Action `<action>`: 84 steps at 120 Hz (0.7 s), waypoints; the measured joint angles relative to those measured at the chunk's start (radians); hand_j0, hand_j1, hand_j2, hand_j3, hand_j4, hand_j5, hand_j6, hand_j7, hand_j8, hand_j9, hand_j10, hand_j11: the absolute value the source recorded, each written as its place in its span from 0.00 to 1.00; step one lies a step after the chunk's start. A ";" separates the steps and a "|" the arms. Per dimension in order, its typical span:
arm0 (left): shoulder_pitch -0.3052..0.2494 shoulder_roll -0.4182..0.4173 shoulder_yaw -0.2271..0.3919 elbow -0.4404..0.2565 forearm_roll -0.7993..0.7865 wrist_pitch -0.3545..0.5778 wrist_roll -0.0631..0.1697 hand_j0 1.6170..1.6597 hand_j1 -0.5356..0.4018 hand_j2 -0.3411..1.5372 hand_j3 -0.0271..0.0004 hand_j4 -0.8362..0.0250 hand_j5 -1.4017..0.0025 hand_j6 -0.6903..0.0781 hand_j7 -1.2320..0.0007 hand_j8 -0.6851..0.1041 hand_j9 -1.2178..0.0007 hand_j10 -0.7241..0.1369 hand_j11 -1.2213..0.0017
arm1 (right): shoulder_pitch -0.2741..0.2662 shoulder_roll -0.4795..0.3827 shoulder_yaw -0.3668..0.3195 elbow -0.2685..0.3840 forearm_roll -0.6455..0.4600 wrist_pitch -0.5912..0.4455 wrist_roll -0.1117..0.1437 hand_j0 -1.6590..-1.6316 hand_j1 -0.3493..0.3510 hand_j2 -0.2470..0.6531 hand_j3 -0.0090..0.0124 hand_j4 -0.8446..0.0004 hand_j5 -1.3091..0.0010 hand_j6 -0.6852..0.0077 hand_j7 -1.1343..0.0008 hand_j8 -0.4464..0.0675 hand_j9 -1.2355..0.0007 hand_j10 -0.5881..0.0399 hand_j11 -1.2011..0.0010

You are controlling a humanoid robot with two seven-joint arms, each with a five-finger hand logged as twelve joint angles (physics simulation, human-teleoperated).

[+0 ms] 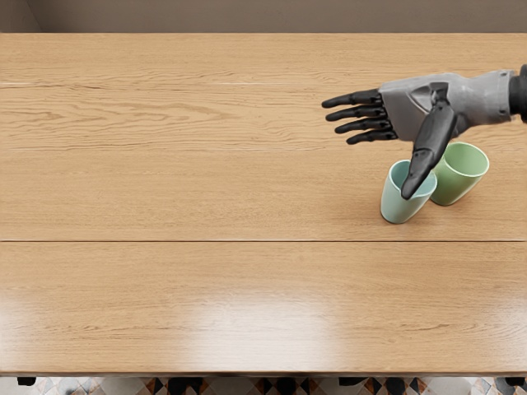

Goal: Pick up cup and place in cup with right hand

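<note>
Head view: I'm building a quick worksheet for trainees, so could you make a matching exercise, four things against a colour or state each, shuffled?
1. right hand
2. cup on the picture's left
3. cup on the picture's right
4. table

A. green
B. wood-grained
C. light blue
D. open, holding nothing

Pairs: 1-D, 2-C, 3-A, 4-B

The right hand (pixel 420 109) is spread — thumb over the blue cup (pixel 397 202) (green cup (pixel 452 186) just beside).
</note>
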 joint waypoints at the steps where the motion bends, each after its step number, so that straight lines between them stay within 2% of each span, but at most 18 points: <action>1: 0.000 0.000 0.000 0.000 0.000 0.000 0.000 0.96 0.94 0.18 0.98 0.97 1.00 0.90 1.00 0.87 1.00 0.84 1.00 | 0.004 0.003 -0.001 0.000 -0.010 0.000 0.000 0.04 0.00 0.27 0.42 1.00 1.00 0.99 1.00 0.87 1.00 0.94 1.00; 7: -0.001 0.000 0.000 0.000 0.000 0.000 0.000 0.96 0.94 0.18 0.98 0.97 1.00 0.90 1.00 0.87 1.00 0.84 1.00 | 0.034 0.016 -0.018 0.000 -0.053 0.000 0.000 0.04 0.00 0.27 0.42 1.00 1.00 0.99 1.00 0.87 1.00 0.94 1.00; 17: -0.002 0.000 0.000 0.000 0.000 0.000 0.000 0.96 0.94 0.18 0.98 0.97 1.00 0.90 1.00 0.87 1.00 0.84 1.00 | 0.129 0.042 -0.117 -0.006 -0.122 -0.015 0.000 0.04 0.00 0.27 0.42 1.00 1.00 0.99 1.00 0.87 1.00 0.94 1.00; 27: -0.002 0.000 0.000 0.000 0.000 0.000 0.000 0.96 0.94 0.18 0.98 0.97 1.00 0.90 1.00 0.87 1.00 0.84 1.00 | 0.188 0.090 -0.183 -0.010 -0.193 -0.053 0.000 0.04 0.00 0.27 0.42 1.00 1.00 0.99 1.00 0.87 1.00 0.94 1.00; 49: -0.002 0.000 0.000 0.000 0.000 0.000 0.000 0.96 0.94 0.18 0.99 0.97 1.00 0.90 1.00 0.87 1.00 0.84 1.00 | 0.318 0.178 -0.395 -0.013 -0.343 -0.246 0.000 0.04 0.00 0.27 0.42 1.00 1.00 0.99 1.00 0.86 1.00 0.93 1.00; 60: -0.002 0.000 0.000 0.000 0.000 0.000 0.000 0.96 0.94 0.18 0.99 0.97 1.00 0.90 1.00 0.87 1.00 0.84 1.00 | 0.334 0.199 -0.448 -0.004 -0.403 -0.314 0.000 0.04 0.00 0.27 0.42 1.00 1.00 0.98 1.00 0.86 1.00 0.93 1.00; 84: -0.002 0.000 0.000 0.000 0.001 0.000 0.000 0.96 0.94 0.18 0.99 0.97 1.00 0.90 1.00 0.87 1.00 0.84 1.00 | 0.285 0.189 -0.485 0.027 -0.542 -0.384 0.000 0.04 0.00 0.27 0.42 1.00 1.00 0.98 1.00 0.86 1.00 0.93 1.00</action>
